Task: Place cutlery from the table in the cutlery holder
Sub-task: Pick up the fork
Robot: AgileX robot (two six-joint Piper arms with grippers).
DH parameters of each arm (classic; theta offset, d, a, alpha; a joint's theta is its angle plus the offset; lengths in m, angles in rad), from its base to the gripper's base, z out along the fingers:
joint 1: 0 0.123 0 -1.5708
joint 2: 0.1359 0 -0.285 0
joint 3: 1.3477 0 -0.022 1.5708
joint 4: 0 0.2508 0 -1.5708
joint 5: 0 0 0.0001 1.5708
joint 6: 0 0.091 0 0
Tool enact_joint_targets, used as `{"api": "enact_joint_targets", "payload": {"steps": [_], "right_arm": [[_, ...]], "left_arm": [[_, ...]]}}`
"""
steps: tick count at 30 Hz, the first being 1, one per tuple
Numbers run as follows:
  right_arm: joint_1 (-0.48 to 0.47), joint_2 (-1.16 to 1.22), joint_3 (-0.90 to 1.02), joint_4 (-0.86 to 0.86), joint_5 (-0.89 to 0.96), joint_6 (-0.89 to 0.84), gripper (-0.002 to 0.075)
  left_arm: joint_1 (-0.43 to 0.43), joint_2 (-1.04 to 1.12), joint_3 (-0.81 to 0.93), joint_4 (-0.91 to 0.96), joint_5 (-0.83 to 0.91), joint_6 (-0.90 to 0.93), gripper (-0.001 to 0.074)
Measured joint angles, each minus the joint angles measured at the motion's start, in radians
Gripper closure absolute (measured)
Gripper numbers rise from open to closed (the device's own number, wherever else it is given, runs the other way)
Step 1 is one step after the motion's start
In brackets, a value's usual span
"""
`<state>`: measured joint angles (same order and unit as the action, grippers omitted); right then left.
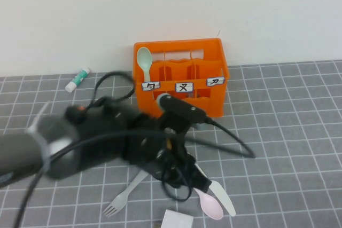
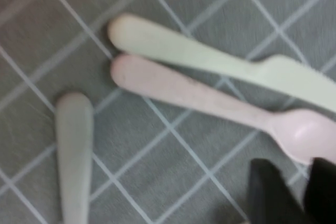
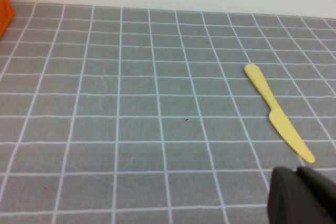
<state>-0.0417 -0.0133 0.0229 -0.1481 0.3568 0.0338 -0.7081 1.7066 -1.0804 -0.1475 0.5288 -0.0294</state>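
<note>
The orange cutlery holder (image 1: 184,100) stands at the back of the table (image 1: 288,132), with a mint green spoon (image 1: 144,60) upright in its left compartment. On the table in front lie a grey fork (image 1: 120,198), a pale pink spoon (image 2: 210,103) and a cream knife (image 2: 210,59), the last two side by side. My left gripper (image 2: 302,182) hovers low over the pink spoon's bowl, open and holding nothing. My right gripper (image 3: 302,192) is shut and empty, off to the side near a yellow knife (image 3: 278,114).
A white-green tube (image 1: 78,79) lies at the back left by the wall. A white card (image 1: 177,220) sits at the table's front edge. The left arm (image 1: 96,137) and its cables cover the middle left of the table.
</note>
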Motion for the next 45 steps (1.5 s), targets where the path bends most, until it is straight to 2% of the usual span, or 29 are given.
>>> {"api": "enact_joint_targets", "payload": {"steps": [1, 3, 7, 10, 15, 17, 21, 25, 36, 41, 45], "right_arm": [[0.0, 0.0, 0.0, 0.0, 0.0, 0.0, 0.0729], [0.0, 0.0, 0.0, 0.0, 0.0, 0.0, 0.0729], [0.0, 0.0, 0.0, 0.0, 0.0, 0.0, 0.0729], [0.0, 0.0, 0.0, 0.0, 0.0, 0.0, 0.0729], [0.0, 0.0, 0.0, 0.0, 0.0, 0.0, 0.0729], [0.0, 0.0, 0.0, 0.0, 0.0, 0.0, 0.0729], [0.0, 0.0, 0.0, 0.0, 0.0, 0.0, 0.0729], [0.0, 0.0, 0.0, 0.0, 0.0, 0.0, 0.0729], [0.0, 0.0, 0.0, 0.0, 0.0, 0.0, 0.0729], [0.0, 0.0, 0.0, 0.0, 0.0, 0.0, 0.0729], [0.0, 0.0, 0.0, 0.0, 0.0, 0.0, 0.0729]], "left_arm": [[0.0, -0.022, 0.036, 0.004, -0.063, 0.0, 0.061], [0.0, -0.08, 0.126, 0.007, -0.166, -0.001, 0.0676], [0.023, -0.209, 0.285, 0.007, -0.336, -0.002, 0.0723], [0.084, -0.269, 0.335, 0.009, -0.324, -0.009, 0.0729], [0.185, -0.273, 0.318, 0.058, -0.133, -0.009, 0.0727], [0.202, -0.25, 0.29, 0.074, -0.074, -0.005, 0.0707], [0.209, -0.168, 0.195, 0.074, 0.065, 0.036, 0.0568], [0.209, -0.058, 0.091, 0.074, 0.127, 0.08, 0.044], [0.209, 0.18, -0.004, 0.12, 0.077, 0.126, 0.0421], [0.209, 0.206, -0.005, 0.122, 0.052, 0.128, 0.0456], [0.209, 0.208, -0.005, 0.122, 0.047, 0.128, 0.0605]]}}
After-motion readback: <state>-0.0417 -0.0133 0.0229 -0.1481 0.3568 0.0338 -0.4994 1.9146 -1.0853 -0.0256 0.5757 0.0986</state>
